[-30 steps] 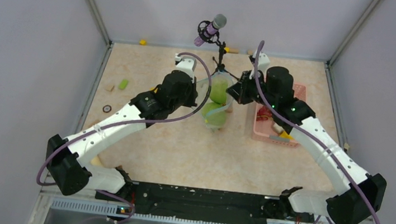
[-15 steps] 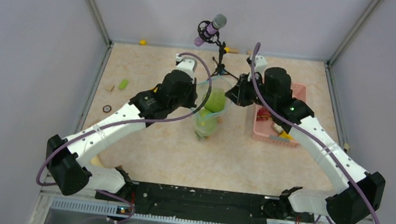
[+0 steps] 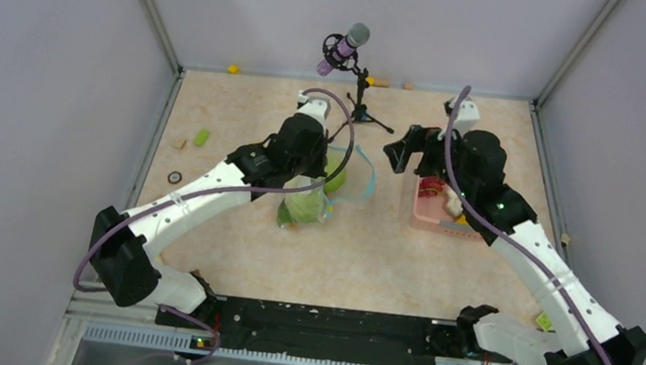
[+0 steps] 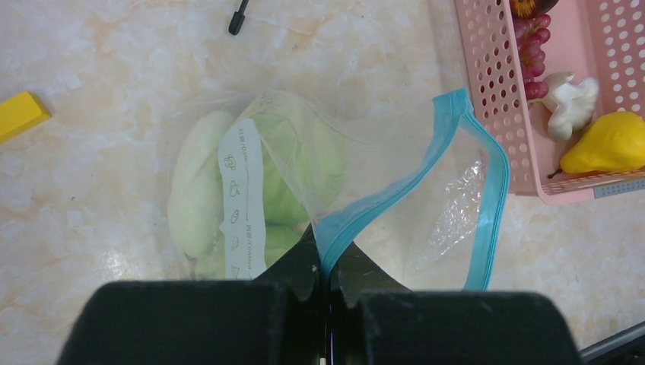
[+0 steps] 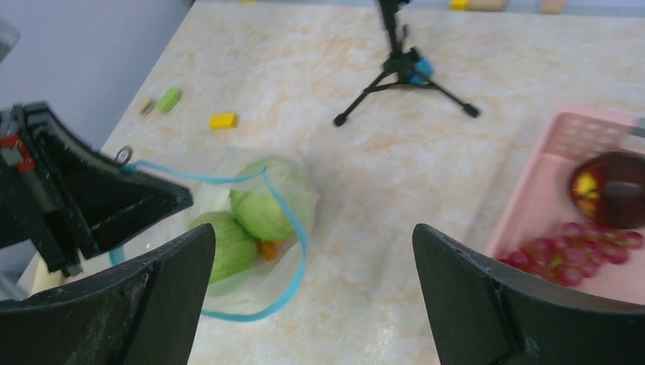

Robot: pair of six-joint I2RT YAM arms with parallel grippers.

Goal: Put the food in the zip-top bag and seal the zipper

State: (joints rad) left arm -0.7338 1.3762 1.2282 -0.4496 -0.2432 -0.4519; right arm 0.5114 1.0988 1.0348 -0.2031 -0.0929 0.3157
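The clear zip-top bag (image 4: 251, 175) lies on the table with its mouth open. Its light blue zipper (image 4: 487, 190) forms a loop. My left gripper (image 4: 327, 266) is shut on one end of the zipper strip, and in the top view the left gripper (image 3: 329, 158) is over the bag (image 3: 303, 206). Inside the bag are a pale oblong vegetable (image 4: 194, 190), green cabbage (image 5: 262, 201) and an orange piece (image 5: 268, 249). My right gripper (image 5: 312, 296) is wide open and empty, above bare table between the bag and the basket; the top view shows the right gripper (image 3: 401, 150) too.
A pink lattice basket (image 4: 487, 91) right of the bag holds a yellow fruit (image 4: 612, 144), red grapes (image 5: 586, 247), a white piece (image 4: 570, 106) and a dark red fruit (image 5: 612, 186). A microphone tripod (image 3: 360, 104) stands behind. A yellow block (image 5: 223, 120) and green bit (image 3: 201, 137) lie left.
My right gripper has let go of the bag's mouth, opened wide and drawn back right toward the basket. The left gripper has barely moved, and the bag now sags onto the table.
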